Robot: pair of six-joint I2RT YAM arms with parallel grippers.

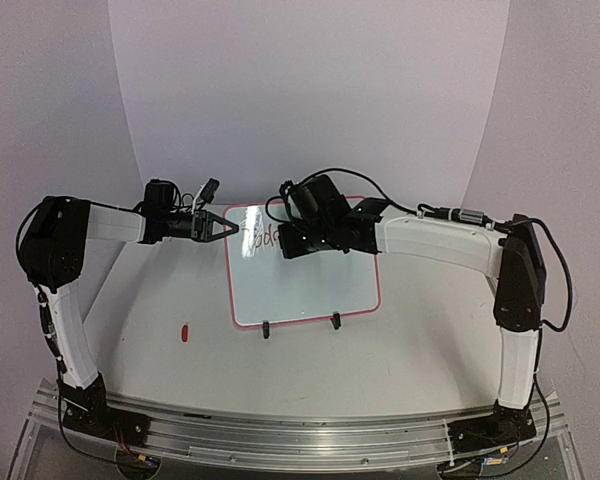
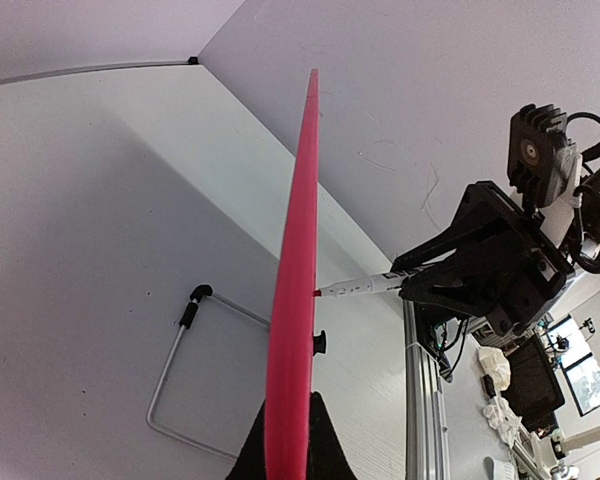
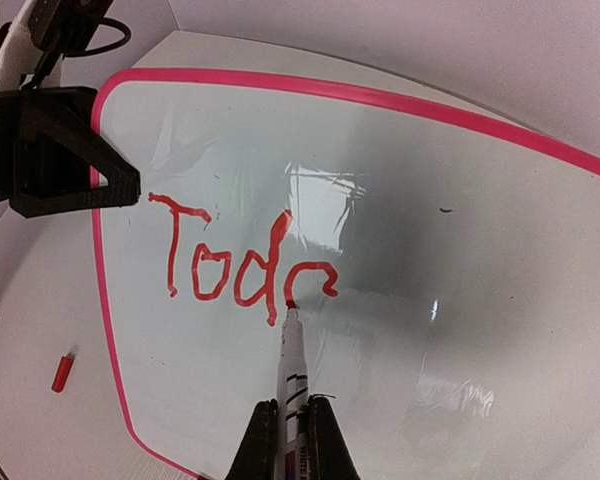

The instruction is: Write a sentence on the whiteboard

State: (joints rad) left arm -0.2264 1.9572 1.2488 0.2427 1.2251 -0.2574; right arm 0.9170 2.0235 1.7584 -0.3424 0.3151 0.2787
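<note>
The whiteboard (image 1: 300, 285) stands tilted on its black clip feet at mid-table. Its white face fills the right wrist view (image 3: 430, 250). Its red-pink frame shows edge-on in the left wrist view (image 2: 298, 250). The sentence (image 3: 235, 262) reads "Tod" plus a part-drawn letter in red; it also shows in the top view (image 1: 263, 238). My right gripper (image 3: 292, 401) is shut on a white marker (image 3: 293, 355) whose red tip touches the board at the last stroke. My left gripper (image 2: 291, 400) is shut on the board's left edge (image 1: 225, 228).
A red marker cap (image 1: 183, 332) lies on the table left of the board, also in the right wrist view (image 3: 62, 372). The board's wire stand (image 2: 175, 375) rests behind it. An aluminium rail (image 1: 300, 432) runs along the near edge.
</note>
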